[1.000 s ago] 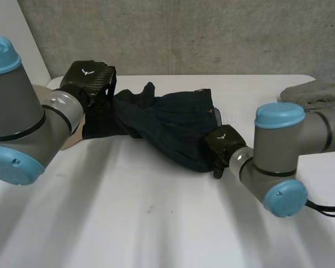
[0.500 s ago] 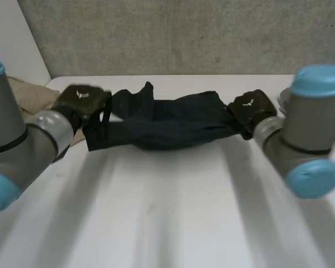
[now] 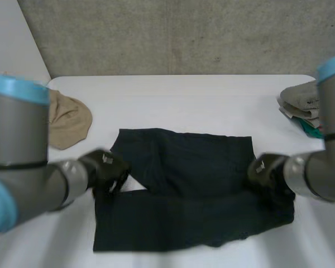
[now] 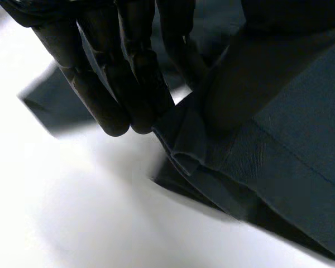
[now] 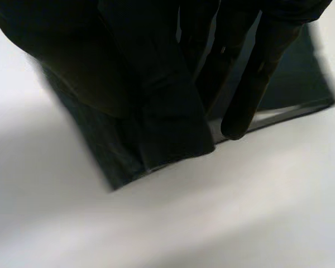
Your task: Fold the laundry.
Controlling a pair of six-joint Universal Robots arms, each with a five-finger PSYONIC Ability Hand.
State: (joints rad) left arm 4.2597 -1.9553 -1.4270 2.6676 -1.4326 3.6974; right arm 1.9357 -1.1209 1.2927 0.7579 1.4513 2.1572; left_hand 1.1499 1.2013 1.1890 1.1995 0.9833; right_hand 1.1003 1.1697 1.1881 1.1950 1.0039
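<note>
The dark garment (image 3: 190, 190) lies spread on the white desk (image 3: 173, 106). The left hand (image 3: 107, 170) has its fingers (image 4: 109, 106) clamped on the garment's left edge, the right hand (image 3: 265, 173) on its right edge. Pale marks on both hands are unreadable

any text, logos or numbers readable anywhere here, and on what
No words or numbers can be read.
left hand: small white mark on its back, too blurred to read.
right hand: the same kind of white mark, too blurred to read.
dark navy garment: no label or print to be seen.
folded clothes stack: tiny dark specks, too small to read.
</note>
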